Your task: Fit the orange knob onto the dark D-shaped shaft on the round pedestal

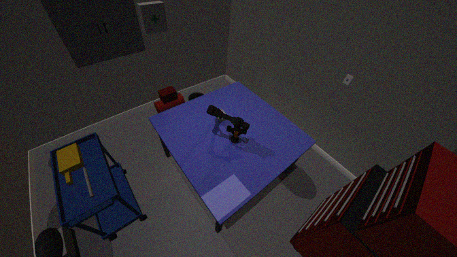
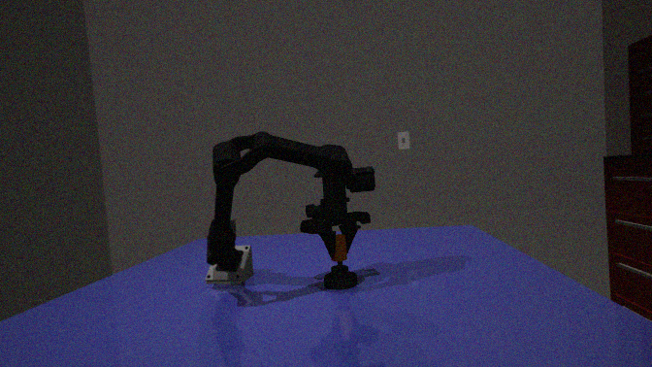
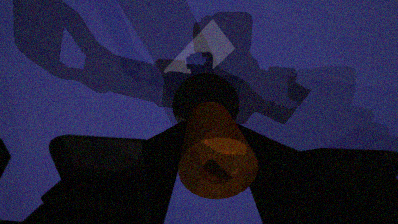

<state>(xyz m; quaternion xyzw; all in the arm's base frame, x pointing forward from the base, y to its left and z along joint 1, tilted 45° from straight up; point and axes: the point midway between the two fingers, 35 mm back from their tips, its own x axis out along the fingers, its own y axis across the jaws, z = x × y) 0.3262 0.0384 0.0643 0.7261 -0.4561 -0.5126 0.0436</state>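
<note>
My gripper (image 2: 341,249) (image 1: 235,133) (image 3: 210,127) is shut on the orange knob (image 2: 341,248) (image 3: 216,150) (image 1: 235,134). The knob is an upright cylinder, and in the wrist view its near end shows a dark hole with a flat side. It hangs directly above the dark round pedestal (image 2: 341,280) (image 3: 200,90) (image 1: 234,139), with its lower end at the top of the dark shaft (image 2: 340,266). The shaft's flat side is hidden. The pedestal stands on the blue table (image 2: 485,301) (image 1: 190,136) (image 3: 325,45), in front of the arm's base (image 2: 228,269).
A pale square patch (image 1: 226,196) lies near the table's front corner. A blue cart (image 1: 92,183) with a yellow tool stands on the floor to the left. A red tool chest (image 1: 391,204) (image 2: 628,233) is at the right, and a red box (image 1: 168,98) sits behind the table.
</note>
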